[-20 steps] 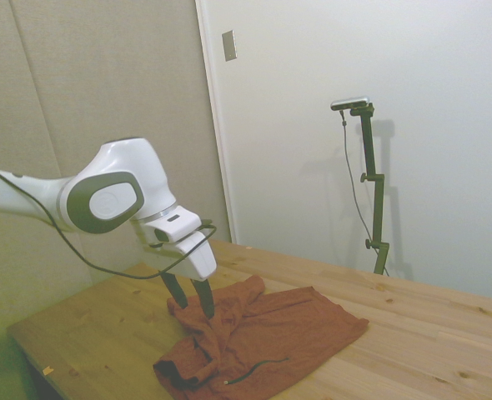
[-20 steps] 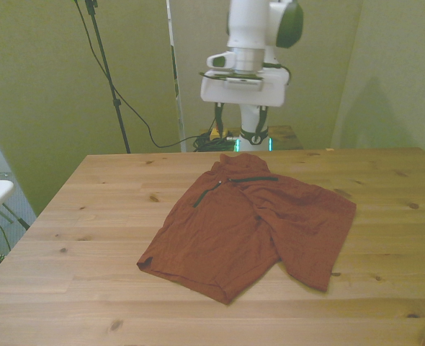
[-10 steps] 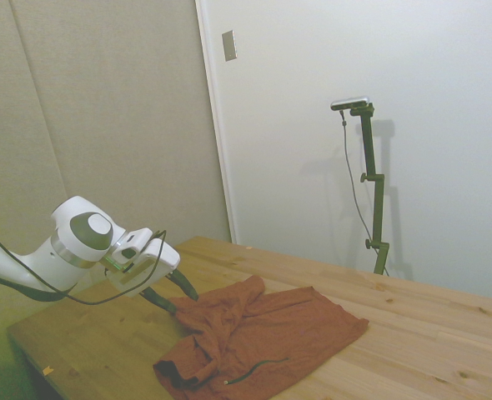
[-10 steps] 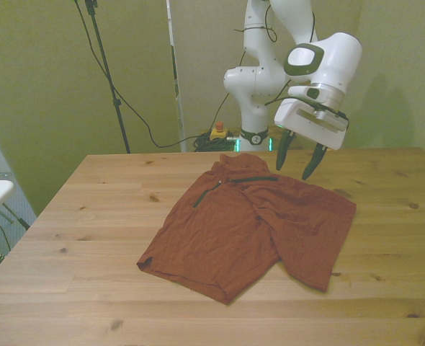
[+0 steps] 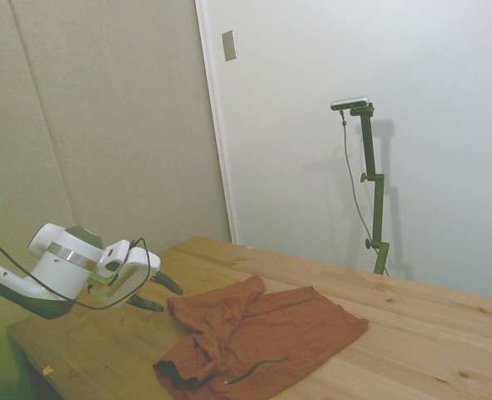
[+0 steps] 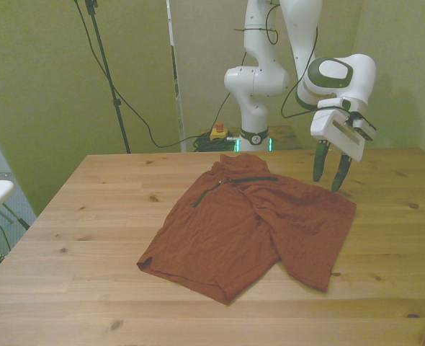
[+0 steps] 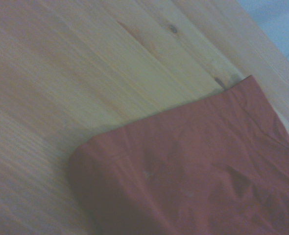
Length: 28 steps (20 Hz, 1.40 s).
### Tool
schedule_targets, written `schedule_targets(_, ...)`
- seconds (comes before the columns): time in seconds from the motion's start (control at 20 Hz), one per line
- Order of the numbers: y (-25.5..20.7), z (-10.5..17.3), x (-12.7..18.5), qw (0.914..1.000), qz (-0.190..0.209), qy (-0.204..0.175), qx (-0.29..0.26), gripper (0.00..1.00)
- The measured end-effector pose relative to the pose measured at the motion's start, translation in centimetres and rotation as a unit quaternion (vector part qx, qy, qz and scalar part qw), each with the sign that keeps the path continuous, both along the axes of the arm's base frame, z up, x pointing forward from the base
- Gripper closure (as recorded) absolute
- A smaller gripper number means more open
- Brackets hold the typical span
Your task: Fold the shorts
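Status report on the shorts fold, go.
Pincer open, empty, above the table off the shorts' edge at the front view's right. Shorts lying rumpled on the table, one leg overlapped, not neatly folded. Nothing in the way.

The shorts (image 6: 252, 227) are of rust-red soft cloth with thin dark pocket zips. They lie spread on the wooden counter (image 6: 90, 216), rumpled, with one part folded over near the waist, and nothing holds them.

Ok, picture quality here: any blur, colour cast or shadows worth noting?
Side view: soft, washed out, greenish at the lower left around the gripper. Front view: sharpest, yellow-green cast on the walls, shorts clear. Wrist view: blurred and dim, one shorts corner on the table, darker at the fabric's edge.
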<state>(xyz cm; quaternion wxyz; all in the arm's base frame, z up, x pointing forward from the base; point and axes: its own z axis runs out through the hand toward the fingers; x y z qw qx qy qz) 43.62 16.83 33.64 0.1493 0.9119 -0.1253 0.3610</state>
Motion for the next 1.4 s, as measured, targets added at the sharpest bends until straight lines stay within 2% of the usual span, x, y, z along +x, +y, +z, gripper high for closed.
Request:
schedule_targets(0.15,0.1,-1.5,0.4,0.9999,0.006,0.009,0.004,0.0)
schedule_targets(0.45,0.3,-1.8,3.1,0.9998,0.001,-0.012,0.014,0.0)
schedule_targets(0.6,0.7,-1.8,3.1,0.9997,-0.009,-0.018,0.014,0.0)
schedule_targets(0.65,1.0,-1.9,2.8,0.9996,-0.014,-0.022,0.013,1.0)
schedule_targets(0.9,2.0,-2.0,2.1,0.9993,-0.019,-0.029,0.013,1.0)
schedule_targets(1.0,0.2,-2.3,3.3,0.9992,-0.021,-0.035,0.001,1.0)
schedule_targets(1.15,-3.1,-2.5,6.7,0.9985,-0.038,-0.04,0.0,1.0)
schedule_targets(1.4,-3.2,-3.0,7.7,0.9984,-0.04,-0.038,0.002,1.0)
